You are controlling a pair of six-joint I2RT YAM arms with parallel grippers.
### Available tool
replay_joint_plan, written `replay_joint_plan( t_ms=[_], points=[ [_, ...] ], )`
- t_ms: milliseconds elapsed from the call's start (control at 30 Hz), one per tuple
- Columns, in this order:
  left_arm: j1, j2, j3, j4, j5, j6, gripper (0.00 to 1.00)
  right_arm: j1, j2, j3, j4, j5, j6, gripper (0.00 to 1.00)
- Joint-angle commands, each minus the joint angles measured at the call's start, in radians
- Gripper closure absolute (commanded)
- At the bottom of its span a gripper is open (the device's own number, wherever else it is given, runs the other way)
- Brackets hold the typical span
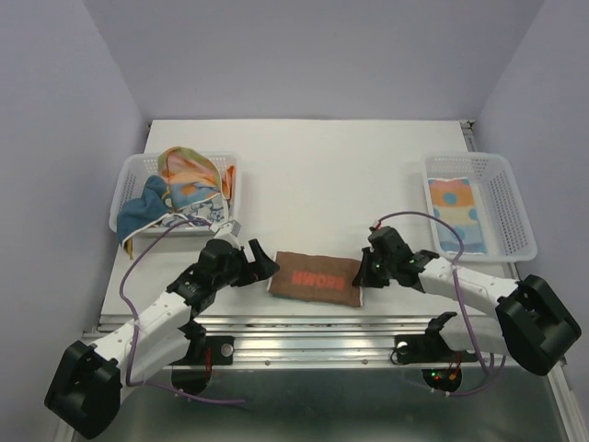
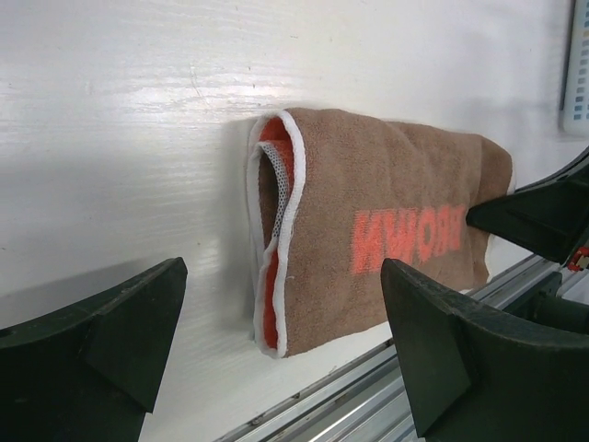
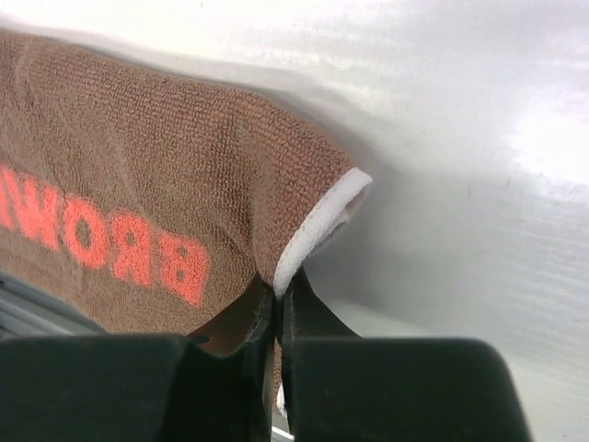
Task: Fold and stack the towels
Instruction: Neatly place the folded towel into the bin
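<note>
**Ana:** Where did the brown towel (image 1: 315, 277) lie?

**Ben:** It was folded into a long strip on the white tabletop (image 1: 322, 175). It sat near the front edge, between the two arms, with its reddish lettering (image 1: 313, 279) facing up.

**Ana:** And the right pincer (image 1: 362, 274)?

**Ben:** It was pinched tight on the towel's right end. In the wrist view its two fingers (image 3: 386, 387) met on the white hem (image 3: 317, 226) midway along that end, with the cloth caught between them.

**Ana:** What about the left pincer (image 1: 258, 265)?

**Ben:** That one was spread wide and held nothing. It sat low, just beside the towel's left end, where the folded layers gaped and showed an orange inside (image 2: 276, 152). Whether a finger touched the cloth I could not tell.

**Ana:** And the other towels?

**Ben:** A loose heap of towels (image 1: 184, 184) filled the left basket (image 1: 132, 180) at the far left of the tabletop. Orange, blue and white prints were tangled together, and some spilled over the near rim. The right basket (image 1: 504, 203), well apart on the far right, held one folded towel with orange and blue circles (image 1: 457, 214), lying flat inside it.
</note>
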Motion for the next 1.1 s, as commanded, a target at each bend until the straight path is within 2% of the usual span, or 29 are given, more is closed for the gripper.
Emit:
replay_joint_plan(
  t_ms=[0,133,200,267,367,467,533,667,733,833,933,1000,1067],
  points=[
    [-0.001,-0.01,0.033,0.015,-0.023,0.023,0.01,0.01,0.039,0.065,-0.004,0.204,-0.049,0.99],
    [-0.001,0.009,0.048,0.018,-0.034,0.029,0.01,0.009,0.039,0.159,0.081,0.354,-0.216,0.99],
    [-0.001,0.03,0.07,0.012,-0.035,0.037,0.01,0.01,0.073,0.215,0.12,0.394,-0.41,0.99],
    [-0.001,0.045,0.082,0.01,-0.038,0.04,0.01,0.007,0.142,0.31,0.09,0.396,-0.591,0.99],
    [-0.001,0.058,0.093,0.006,-0.049,0.034,0.01,-0.005,0.213,0.407,0.031,0.417,-0.731,0.99],
    [-0.001,0.059,0.107,-0.005,-0.057,0.026,0.01,-0.036,0.271,0.459,-0.096,0.477,-0.761,0.99],
    [-0.001,0.052,0.117,-0.013,-0.063,0.023,0.01,-0.05,0.277,0.469,-0.131,0.511,-0.761,0.99],
    [-0.001,0.044,0.145,-0.03,-0.077,0.031,0.01,-0.06,0.274,0.504,-0.326,0.589,-0.756,0.99],
    [-0.001,0.047,0.151,-0.03,-0.077,0.032,0.01,-0.065,0.268,0.498,-0.358,0.609,-0.77,0.99],
    [-0.001,0.067,0.171,-0.033,-0.08,0.038,0.01,-0.079,0.237,0.492,-0.383,0.545,-0.846,0.99],
    [-0.001,0.088,0.179,-0.033,-0.075,0.043,0.01,-0.111,0.195,0.507,-0.423,0.56,-0.869,0.99],
    [-0.001,0.093,0.18,-0.033,-0.084,0.044,0.01,-0.128,0.153,0.499,-0.455,0.627,-0.894,0.99],
    [-0.001,0.101,0.186,-0.028,-0.098,0.05,0.01,-0.175,0.101,0.499,-0.47,0.628,-0.966,0.99]
  ],
)
